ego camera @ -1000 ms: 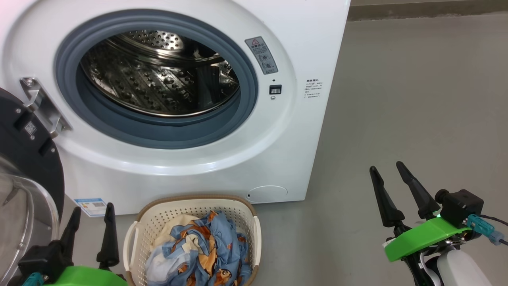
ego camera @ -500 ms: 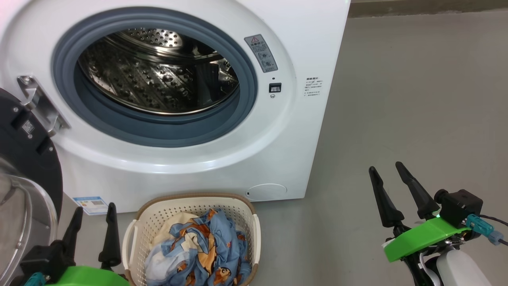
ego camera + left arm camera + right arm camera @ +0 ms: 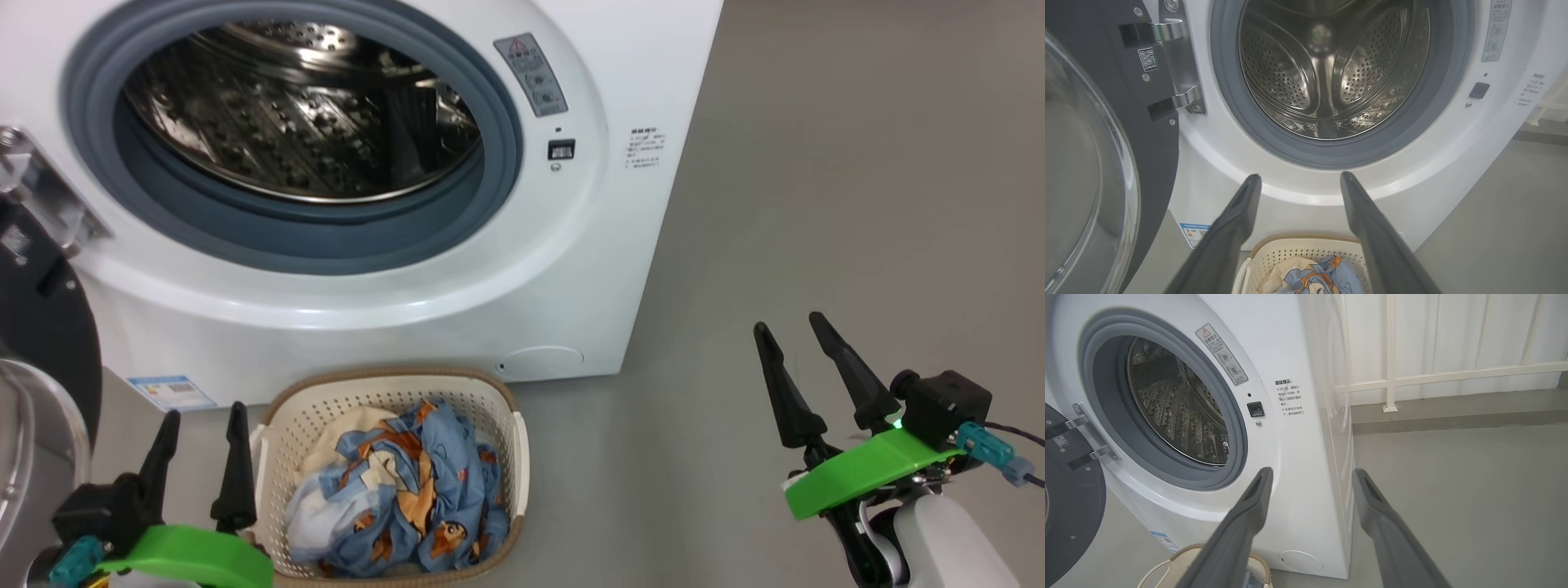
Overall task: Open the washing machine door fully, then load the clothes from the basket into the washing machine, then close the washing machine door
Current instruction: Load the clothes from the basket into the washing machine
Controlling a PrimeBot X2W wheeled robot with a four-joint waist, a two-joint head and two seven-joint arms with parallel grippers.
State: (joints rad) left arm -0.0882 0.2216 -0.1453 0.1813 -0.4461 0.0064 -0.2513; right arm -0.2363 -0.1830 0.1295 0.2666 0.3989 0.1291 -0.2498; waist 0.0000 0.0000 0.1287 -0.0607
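You see only part of the washing machine door [image 3: 45, 327]: its black rim and glass bowl run off the frame on the outer side of the left gripper [image 3: 204, 412]. Cream cloth under the blue is hard to make out. Grey floor [image 3: 816, 163] lies bare around the right gripper [image 3: 789, 322], and a white railing [image 3: 1390, 355] stands far ahead of it. Both pairs of jaws stand apart and empty. The clothes [image 3: 408, 490], blue with orange cartoon prints, lie heaped in the basket [image 3: 392, 377] just beside the left jaws. Ahead of them the washing machine [image 3: 367, 343] shows its steel drum [image 3: 1331, 61].
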